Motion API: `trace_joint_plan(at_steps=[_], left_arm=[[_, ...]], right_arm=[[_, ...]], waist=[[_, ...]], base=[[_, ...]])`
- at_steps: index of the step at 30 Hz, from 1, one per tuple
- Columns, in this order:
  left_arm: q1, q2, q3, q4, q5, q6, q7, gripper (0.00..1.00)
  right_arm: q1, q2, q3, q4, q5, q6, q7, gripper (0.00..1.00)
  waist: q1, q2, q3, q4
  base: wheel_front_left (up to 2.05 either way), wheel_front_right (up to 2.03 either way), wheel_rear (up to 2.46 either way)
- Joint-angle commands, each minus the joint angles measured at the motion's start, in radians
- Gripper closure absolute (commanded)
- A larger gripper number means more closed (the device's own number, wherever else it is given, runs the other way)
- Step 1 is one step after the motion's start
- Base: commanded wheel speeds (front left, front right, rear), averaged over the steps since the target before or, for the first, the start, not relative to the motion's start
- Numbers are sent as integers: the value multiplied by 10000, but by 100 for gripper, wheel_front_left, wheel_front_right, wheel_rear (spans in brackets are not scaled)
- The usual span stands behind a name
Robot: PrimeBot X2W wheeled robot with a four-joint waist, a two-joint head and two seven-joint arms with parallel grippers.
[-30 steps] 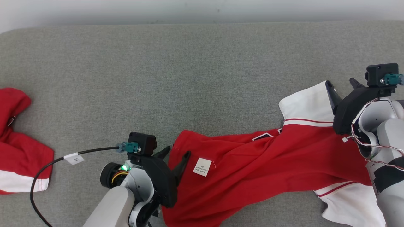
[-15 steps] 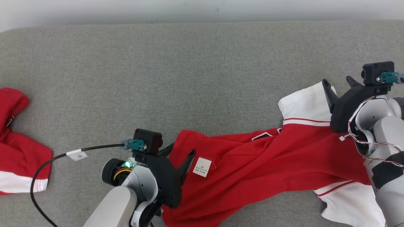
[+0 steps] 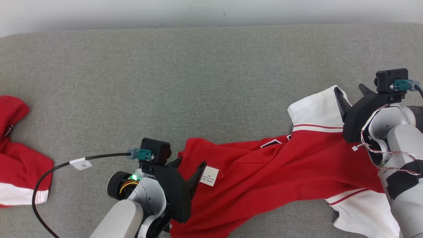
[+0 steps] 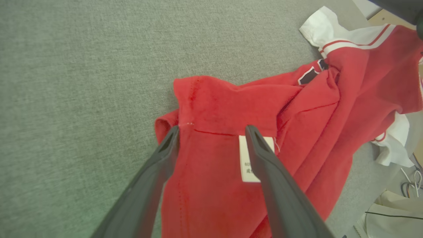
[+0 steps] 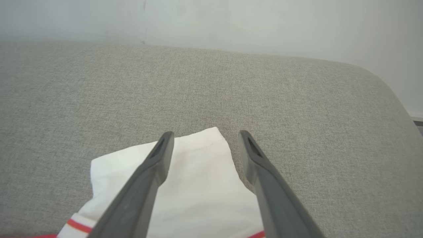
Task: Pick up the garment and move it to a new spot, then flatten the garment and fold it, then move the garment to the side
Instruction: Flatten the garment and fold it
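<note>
The red, white-sleeved garment [image 3: 281,172] lies rumpled. Its hem sits beneath the left end effector [image 3: 191,162], and one sleeve [image 3: 314,109] beneath the right end effector [image 3: 349,88].

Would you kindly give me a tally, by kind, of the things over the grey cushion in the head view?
Garments: 2, the red-and-white jersey and a second red garment
Grippers: 2, the left gripper and the right gripper, both open
Black cable: 1
Total: 5
</note>
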Motion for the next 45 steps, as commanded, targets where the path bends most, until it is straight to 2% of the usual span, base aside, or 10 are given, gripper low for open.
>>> trace_joint_plan(at_steps=[1,5,8,9,11,12,14,25,34,45], left_arm=[[-100,-26,2,106,-20,36,-70,0],[-174,-68,11,256,-67,17,-96,10],[-236,-44,1,395,-27,48,-153,27],[-245,-37,-3,427,-26,45,-167,45],[-272,-25,-1,463,-16,30,-211,64],[-284,-22,7,486,-10,24,-268,81],[-287,-12,7,560,8,23,-323,100],[-322,-109,-67,526,8,14,-606,100],[-140,-204,-296,10,-105,-72,-548,100],[-278,-303,-455,-380,-193,-92,-586,100]], right_arm=[[-127,-32,69,44,68,-26,-82,0],[-128,-89,122,104,136,-26,-113,0],[-112,-122,174,150,170,-26,-134,0],[-114,-134,190,169,193,-26,-151,0],[-116,-173,222,204,236,-27,-180,0],[-114,-186,231,223,243,-27,-194,0],[-112,-197,245,258,234,-27,-207,0],[-439,-329,132,609,398,-27,-5,0],[-1206,-615,64,1775,310,-27,1003,0],[-1257,-1094,1297,2173,1294,-27,2503,0]], waist=[[0,0,3,-51],[0,0,-16,-102],[0,0,-46,-138],[0,0,-53,-146],[0,0,-66,-153],[0,0,-72,-154],[0,0,-78,-155],[0,0,130,77],[0,0,516,570],[0,0,858,891]], base=[[0,0,0],[0,0,0],[0,0,0],[0,0,0],[0,0,0],[0,0,0],[0,0,0],[0,0,0],[0,0,0],[0,0,0]])
